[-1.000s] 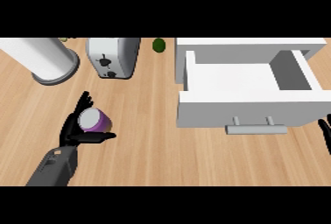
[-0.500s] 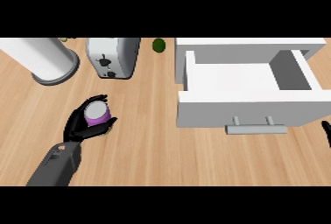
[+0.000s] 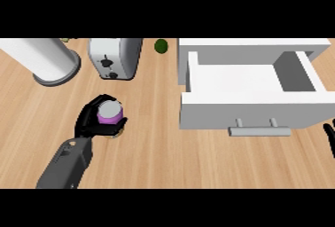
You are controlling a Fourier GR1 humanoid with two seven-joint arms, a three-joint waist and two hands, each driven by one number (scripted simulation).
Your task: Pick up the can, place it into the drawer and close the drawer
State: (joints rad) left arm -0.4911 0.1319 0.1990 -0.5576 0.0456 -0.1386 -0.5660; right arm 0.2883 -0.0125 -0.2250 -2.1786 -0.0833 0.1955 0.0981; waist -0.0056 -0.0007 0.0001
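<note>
The left hand (image 3: 98, 122) sits over the left half of the wooden worktop (image 3: 170, 159), its grey forearm coming in from the near edge and angled toward the far side. Its fingers and thumb are curled round the can (image 3: 109, 111), which has a purple body and a grey top; the top and part of the purple side show between the black fingers. Whether the can stands on the wood or is lifted off it cannot be told from this steep view. The can is well apart from the drawer (image 3: 252, 91), which is at the right half of the worktop, pulled open toward the near edge. Its white interior is exposed, and its front panel carries a grey bar handle (image 3: 259, 130) on the near face. At the far left corner stands a white cylinder on a grey round base (image 3: 44, 60). Just to its right, along the far edge, a silver toaster (image 3: 116, 56) stands with dark controls on its near end. A small dark green object (image 3: 161, 45) lies at the far edge between the toaster and the drawer. Of the right hand (image 3: 329, 137), only dark fingertips show at the right edge, below the drawer front; its state cannot be told.
</note>
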